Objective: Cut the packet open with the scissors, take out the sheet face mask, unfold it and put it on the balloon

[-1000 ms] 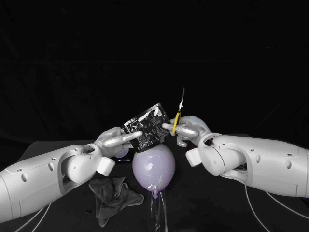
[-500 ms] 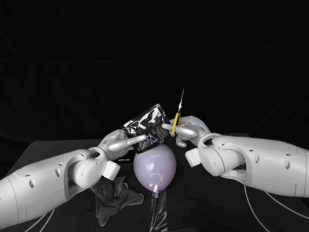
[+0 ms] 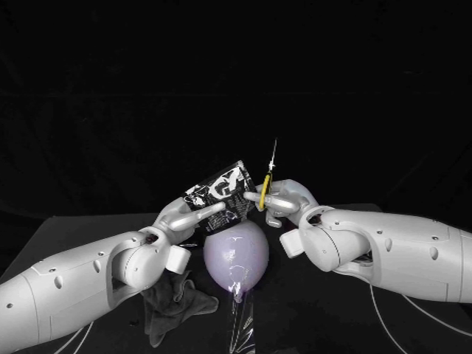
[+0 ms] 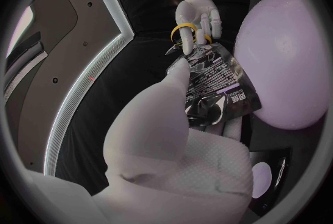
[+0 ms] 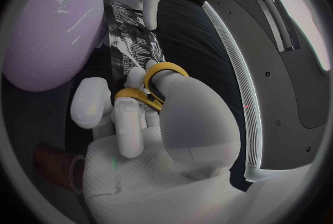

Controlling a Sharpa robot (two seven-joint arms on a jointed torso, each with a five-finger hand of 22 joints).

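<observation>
As held above the tabletop (image 3: 55,228): one packet (image 3: 220,195), black with white print, tilted, its lower edge pinched in my left robot hand (image 3: 181,215), its upper edge free. One pair of scissors (image 3: 266,181), yellow-handled, gripped in my right robot hand (image 3: 286,200), blades upright in one thin line just beside the packet's near edge; whether they touch it I cannot tell. One balloon (image 3: 235,257), pale lilac, directly below both hands, close under the packet's bottom corner. One dark crumpled cloth (image 3: 178,304) on the tabletop beside the balloon, on my left. Open room above the blade tips.
</observation>
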